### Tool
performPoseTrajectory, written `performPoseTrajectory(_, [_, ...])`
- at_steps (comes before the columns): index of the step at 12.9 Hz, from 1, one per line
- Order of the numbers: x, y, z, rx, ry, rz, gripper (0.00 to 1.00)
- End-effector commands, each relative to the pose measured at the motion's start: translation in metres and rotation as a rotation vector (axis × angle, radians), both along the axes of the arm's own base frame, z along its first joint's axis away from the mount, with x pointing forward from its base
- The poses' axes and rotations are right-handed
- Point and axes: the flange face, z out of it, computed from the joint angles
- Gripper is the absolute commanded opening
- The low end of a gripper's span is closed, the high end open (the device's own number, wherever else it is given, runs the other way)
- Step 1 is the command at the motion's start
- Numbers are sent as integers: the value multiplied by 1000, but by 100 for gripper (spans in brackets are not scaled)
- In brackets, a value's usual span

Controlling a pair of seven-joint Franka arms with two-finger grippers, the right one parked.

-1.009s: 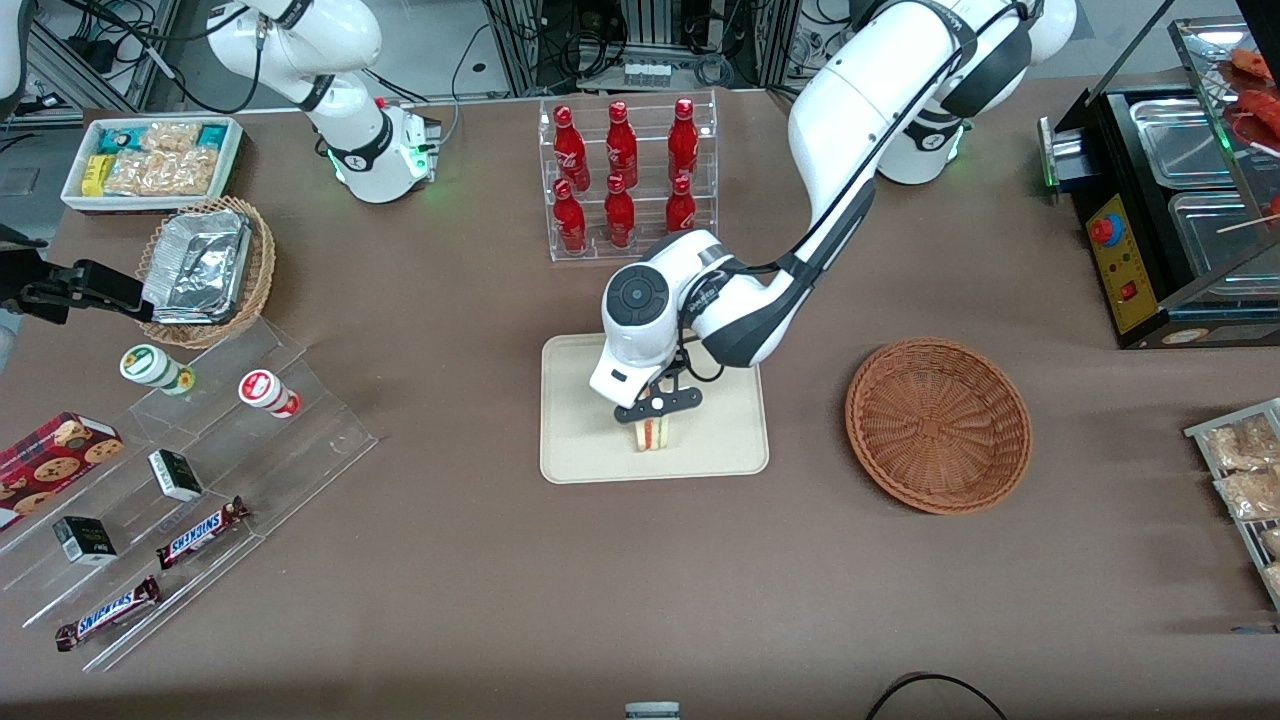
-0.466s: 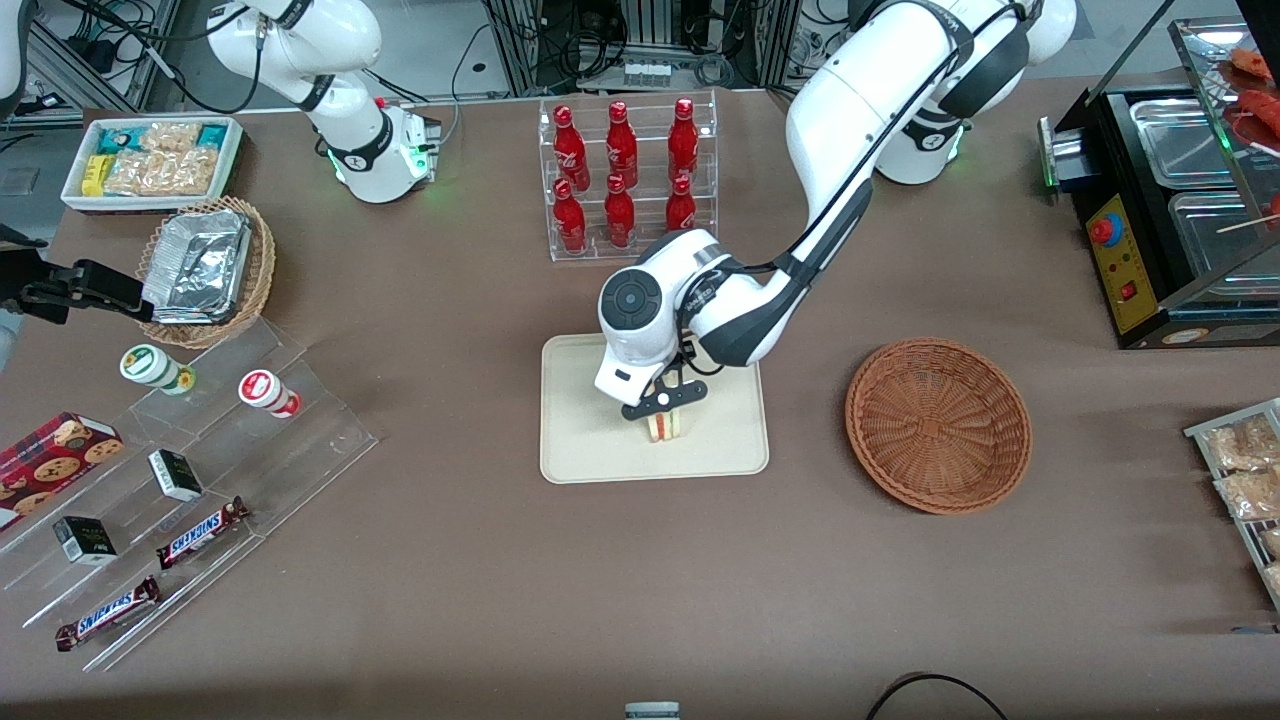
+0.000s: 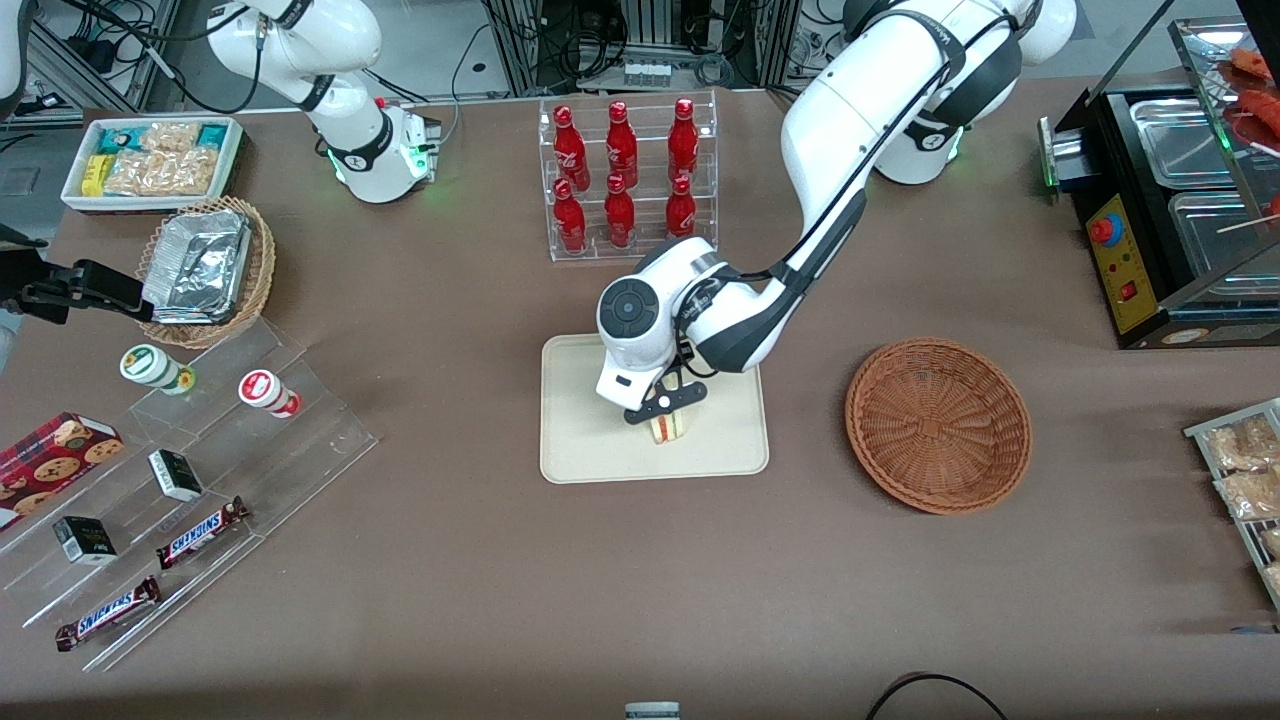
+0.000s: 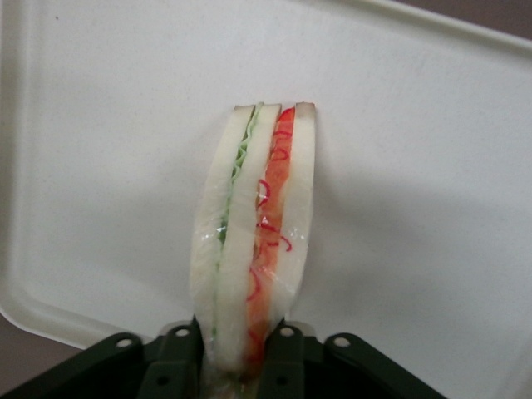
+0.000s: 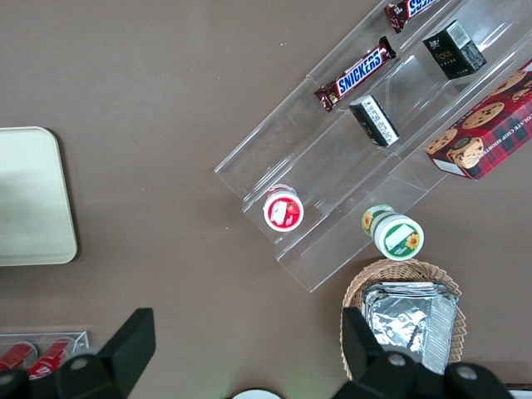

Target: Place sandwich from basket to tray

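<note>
The sandwich (image 3: pixel 668 427), a clear-wrapped white wedge with red and green filling, stands on edge over the middle of the cream tray (image 3: pixel 585 440). My left gripper (image 3: pixel 665 404) is shut on it from above. In the left wrist view the two black fingers (image 4: pixel 287 366) clamp the near end of the sandwich (image 4: pixel 253 216), with the tray (image 4: pixel 416 166) right under it. I cannot tell whether the sandwich touches the tray. The reddish-brown basket (image 3: pixel 938 425) is empty, beside the tray toward the working arm's end.
A clear rack of red bottles (image 3: pixel 625 175) stands just farther from the camera than the tray. A clear stepped stand with snacks (image 3: pixel 190 470) and a tan foil-tray basket (image 3: pixel 205 268) lie toward the parked arm's end. A black food warmer (image 3: pixel 1170 210) stands at the working arm's end.
My gripper has shifted slightly toward the working arm's end with the sandwich in it, and the wrist has turned a little. The sandwich stays over the tray.
</note>
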Motion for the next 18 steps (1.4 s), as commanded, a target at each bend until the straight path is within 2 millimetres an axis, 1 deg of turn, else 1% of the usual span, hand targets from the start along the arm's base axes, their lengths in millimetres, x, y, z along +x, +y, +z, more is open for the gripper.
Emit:
performPoseTrajectory(1, [17,5,28,16,-24,17,100])
performPoseTrajectory(3, [29,14,57,1,-12,-32,100])
performPoseTrajectory(5, [35,19,90,-1,-2,-50,100])
performPoseTrajectory(6, [37,27,116,-5,-6,-105,100])
performPoseTrajectory(8, [57,66,169,-78,19,-123,100])
performPoseTrajectory(9, [63,85,190,-103,32,-143,100])
performPoseTrajectory(10, [73,110,208,-119,36,-172,100])
performPoseTrajectory(11, [74,127,221,-112,49,-220,100])
performPoseTrajectory(12, [71,140,231,-87,46,-222,100])
performPoseTrajectory(13, [76,164,241,-73,40,-190,100])
performPoseTrajectory(15, [90,228,255,-69,43,-138,100])
performPoseTrajectory(16, [89,246,263,-74,40,-190,100])
performPoseTrajectory(18, [89,296,270,-71,56,-243,100])
